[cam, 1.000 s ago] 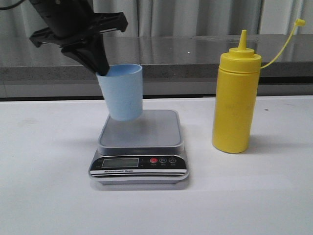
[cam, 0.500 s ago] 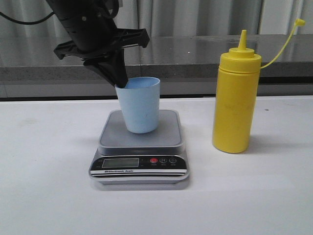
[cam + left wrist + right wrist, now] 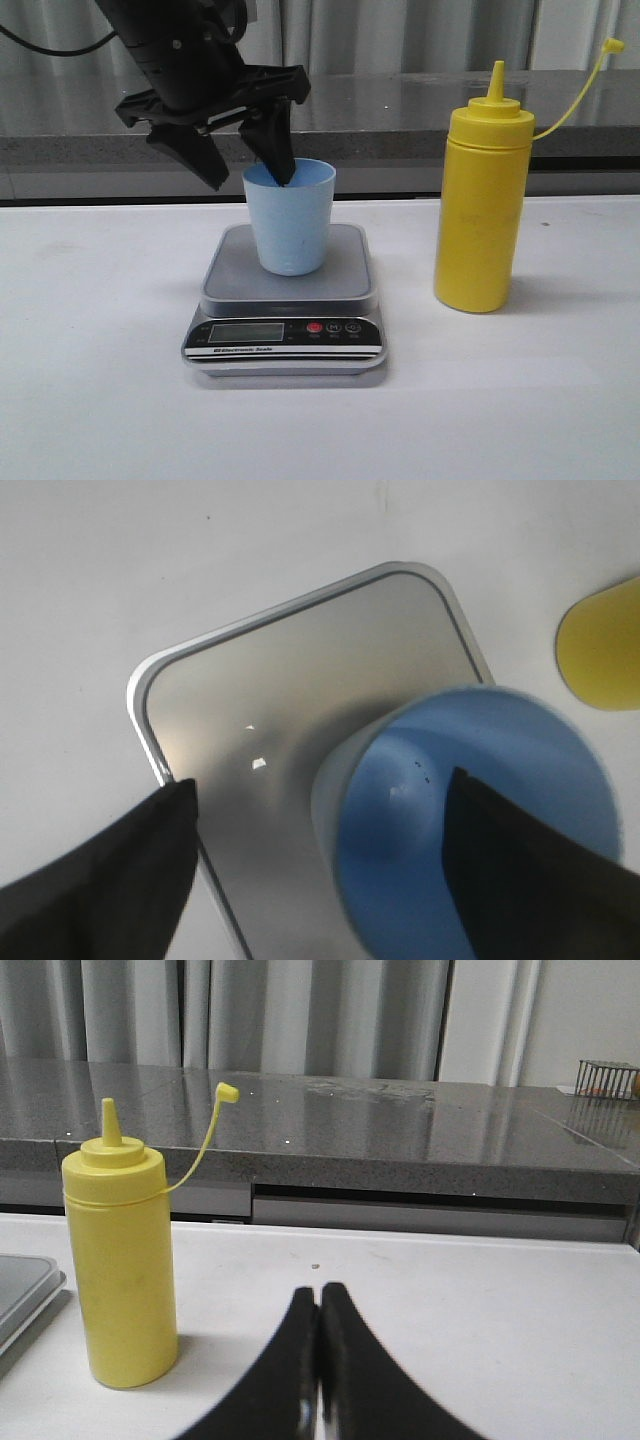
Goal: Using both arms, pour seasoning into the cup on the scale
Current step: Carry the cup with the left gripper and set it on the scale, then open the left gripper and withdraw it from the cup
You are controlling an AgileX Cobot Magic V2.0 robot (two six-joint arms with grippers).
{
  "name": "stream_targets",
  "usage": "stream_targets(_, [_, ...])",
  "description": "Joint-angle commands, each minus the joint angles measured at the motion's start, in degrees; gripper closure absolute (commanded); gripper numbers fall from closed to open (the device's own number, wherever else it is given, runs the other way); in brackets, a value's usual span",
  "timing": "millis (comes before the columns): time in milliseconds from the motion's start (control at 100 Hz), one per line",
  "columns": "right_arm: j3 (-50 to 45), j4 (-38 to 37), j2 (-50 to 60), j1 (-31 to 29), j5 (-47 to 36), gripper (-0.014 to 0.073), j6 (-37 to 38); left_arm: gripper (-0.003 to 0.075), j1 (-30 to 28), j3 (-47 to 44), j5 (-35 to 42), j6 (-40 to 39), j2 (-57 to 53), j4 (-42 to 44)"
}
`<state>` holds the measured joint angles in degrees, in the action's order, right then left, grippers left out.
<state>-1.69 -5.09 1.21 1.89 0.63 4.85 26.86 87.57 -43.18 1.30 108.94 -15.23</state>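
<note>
Left pincer (image 3: 245, 165) hangs spread, 1 finger inside the cup (image 3: 290, 215); right pincer (image 3: 320, 1360) clenched.

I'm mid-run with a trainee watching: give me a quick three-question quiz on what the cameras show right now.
1. True or false: the cup stands upright on the scale.
2. The left gripper is: A) clamped on the cup's wall, B) open, with one finger dipping inside the cup's rim, C) holding the bottle.
3. Which gripper has its fingers pressed together, and is it holding anything?

Key
1. True.
2. B.
3. The right gripper; it holds nothing, and the yellow bottle stands untouched on the table beside the scale.
</note>
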Motion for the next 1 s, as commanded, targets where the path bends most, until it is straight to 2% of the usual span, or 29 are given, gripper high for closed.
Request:
stream_targets(0, [0.1, -0.6, 0.4, 0.1, -4.1, 0.0660, -0.5, 0.0171, 0.5, 1.6, 2.4, 0.4, -5.3, -1.2])
stream_targets(140, [0.1, -0.6, 0.4, 0.1, -4.1, 0.0660, -0.5, 0.0171, 0.5, 1.4, 2.7, 0.4, -9.3, 0.8])
stream_targets(270, [0.1, -0.6, 0.4, 0.1, -4.1, 0.0660, -0.5, 0.0171, 0.4, -2.6, 6.7, 0.4, -14.9, 5.0])
stream_targets(480, [0.1, -0.6, 0.4, 0.1, -4.1, 0.0660, -0.5, 0.0171, -3.6, -18.7, 17.8, 0.4, -28.4, 5.3])
stream_targets(670, [0.1, -0.6, 0.4, 0.1, -4.1, 0.0660, -0.5, 0.0171, -10.9, -35.0, 28.5, 0.6, -43.9, 6.4])
stream_targets(830, [0.1, -0.6, 0.4, 0.1, -4.1, 0.0660, -0.5, 0.0171, -15.4, -46.4, 33.1, 0.9, -55.4, 7.6])
stream_targets(990, [0.1, -0.6, 0.4, 0.1, -4.1, 0.0660, -0.5, 0.0172, -16.0, -56.3, 37.2, 0.9, -65.3, 8.4])
